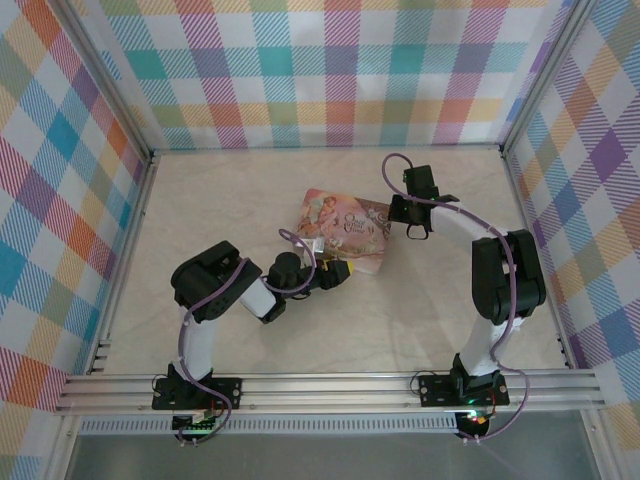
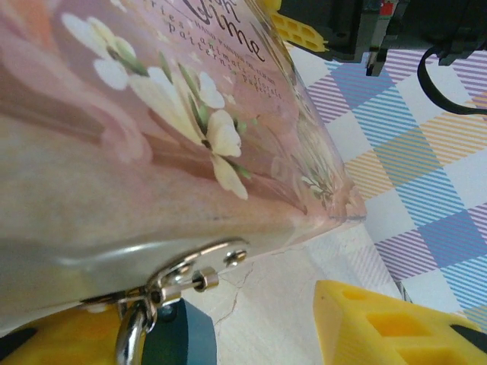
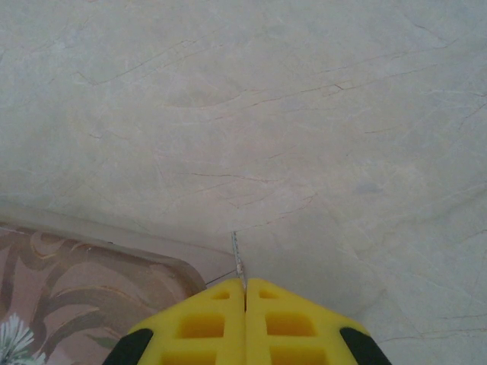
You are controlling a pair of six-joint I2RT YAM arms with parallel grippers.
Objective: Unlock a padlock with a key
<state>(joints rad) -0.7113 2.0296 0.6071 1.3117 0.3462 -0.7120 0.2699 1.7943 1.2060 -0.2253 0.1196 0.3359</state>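
A teal padlock (image 2: 173,336) hangs by its silver shackle (image 2: 129,342) from the hasp (image 2: 190,274) of a pink flowered tin box (image 1: 345,228). My left gripper (image 1: 338,272) is at the box's near edge. In the left wrist view its yellow fingers (image 2: 388,327) stand apart, open, with the padlock between them close to the left finger. My right gripper (image 3: 245,285) hovers over the box's far right corner (image 1: 413,215), shut on a thin silver key (image 3: 238,255) whose blade sticks out past the fingertips.
The box (image 3: 68,289) lies in the middle of the pale marbled table (image 1: 200,200). Plaid walls (image 1: 330,70) close in the back and both sides. An aluminium rail (image 1: 330,385) runs along the near edge by the arm bases.
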